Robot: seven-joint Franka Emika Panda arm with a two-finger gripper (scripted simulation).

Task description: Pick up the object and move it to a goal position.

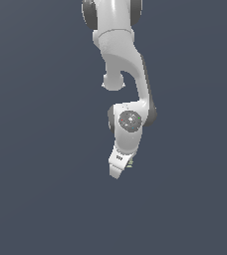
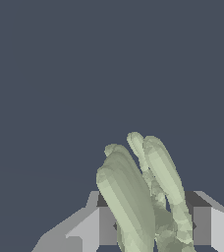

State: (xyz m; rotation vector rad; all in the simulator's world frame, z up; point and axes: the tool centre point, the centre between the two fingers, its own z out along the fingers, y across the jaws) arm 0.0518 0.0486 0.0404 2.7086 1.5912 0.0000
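The object (image 2: 138, 197) is a pale yellow-green chunky thing with several ridged, finger-like lobes. In the wrist view it sits between my two grey fingers (image 2: 104, 225), which press on it from both sides. In the exterior view only a small green sliver of the object (image 1: 130, 163) shows beside the white gripper (image 1: 119, 169), which hangs tilted from the arm in the middle of the picture. The gripper is shut on the object. No goal marker is in view.
A plain dark blue-grey surface (image 1: 36, 199) fills both views. The white arm (image 1: 120, 55) comes down from the top of the exterior view. No other objects show.
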